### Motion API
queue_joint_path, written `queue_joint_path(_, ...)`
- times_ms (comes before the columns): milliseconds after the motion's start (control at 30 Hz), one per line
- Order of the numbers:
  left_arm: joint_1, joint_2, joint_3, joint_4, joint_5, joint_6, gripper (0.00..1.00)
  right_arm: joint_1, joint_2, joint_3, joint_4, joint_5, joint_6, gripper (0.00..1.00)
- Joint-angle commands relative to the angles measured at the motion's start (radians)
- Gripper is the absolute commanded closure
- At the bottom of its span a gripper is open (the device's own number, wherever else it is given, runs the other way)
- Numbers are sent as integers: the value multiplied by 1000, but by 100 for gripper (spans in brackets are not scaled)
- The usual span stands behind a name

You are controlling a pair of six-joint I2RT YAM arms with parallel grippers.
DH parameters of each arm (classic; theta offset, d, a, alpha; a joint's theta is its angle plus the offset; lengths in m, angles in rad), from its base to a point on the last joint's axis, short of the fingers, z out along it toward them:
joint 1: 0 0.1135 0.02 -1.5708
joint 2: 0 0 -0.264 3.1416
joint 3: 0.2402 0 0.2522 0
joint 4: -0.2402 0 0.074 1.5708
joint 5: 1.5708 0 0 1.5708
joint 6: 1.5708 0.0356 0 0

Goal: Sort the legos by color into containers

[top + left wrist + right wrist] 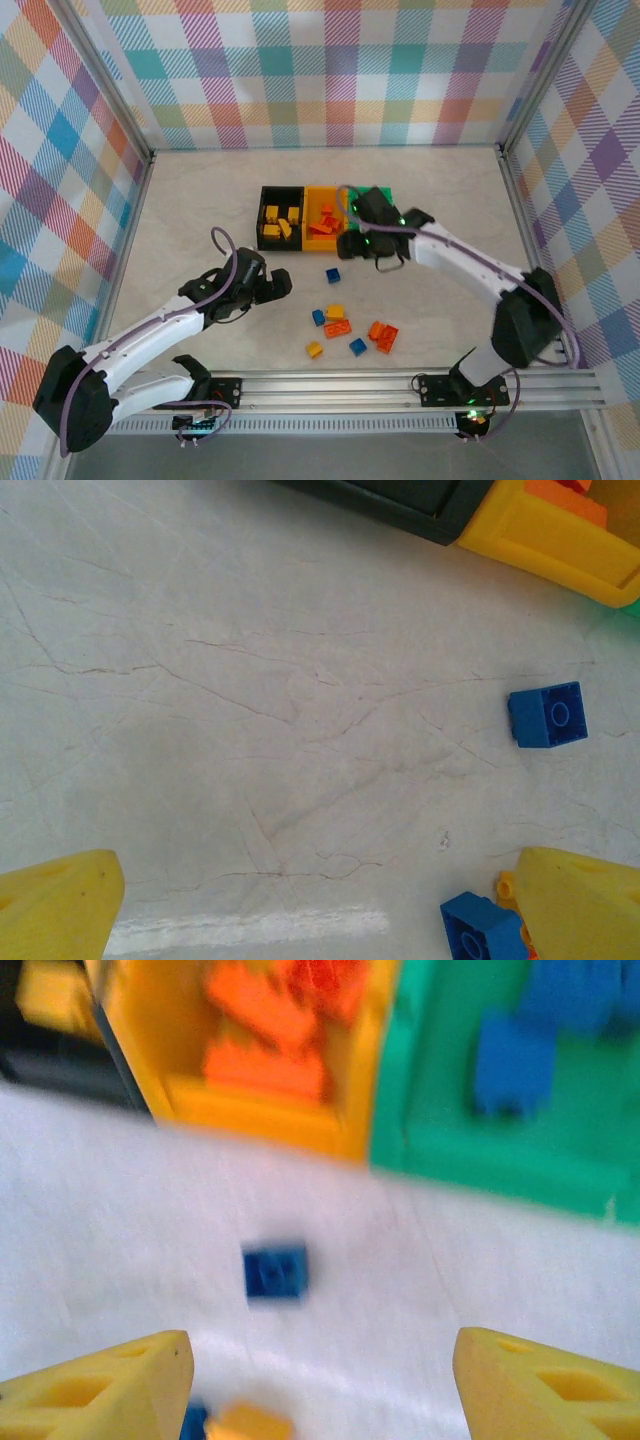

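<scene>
1. Three joined bins are sitting in a row on the tabletop (200, 210) in the top external view. A black bin (262, 215) is holding yellow bricks (272, 212), and an orange-yellow bin (322, 191) is holding orange-red bricks (322, 222). A green bin (386, 192) is partly covered by the right end effector (372, 240). A lone blue brick (332, 274) is lying just in front of the bins. A loose cluster (345, 330) of blue, orange and yellow bricks is lying nearer the arm bases. The left end effector (276, 286) is hovering to the left of these.

2. In the left wrist view, the yellow fingers (60, 905) are standing wide apart over bare tabletop, gripping nothing. The lone blue brick is sitting ahead to the right, and a second blue brick (480, 930) is lying just beside the right-hand finger.

3. The right wrist view is blurred. That end effector's fingers (100, 1390) are also standing apart and empty. The lone blue brick is lying ahead between them, with blue bricks (515, 1060) resting in the green bin beyond.

4. The bricks are looking light, rigid and smooth, so one is likely to skid if nudged. Pinching across two flat side walls, below the studs, is looking safest.
</scene>
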Motion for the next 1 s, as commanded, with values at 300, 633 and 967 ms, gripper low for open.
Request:
queue_joint_path(300, 31, 65, -16, 60, 50, 12, 0, 240, -185, -354, -15, -94, 47, 23)
queue_joint_path(633, 47, 21, -37, 25, 48, 7, 0, 403, 102, -223, 86, 37, 159, 18)
queue_joint_path(967, 52, 21, -48, 21, 56, 5, 0, 413, 167, -169, 92, 38, 173, 12)
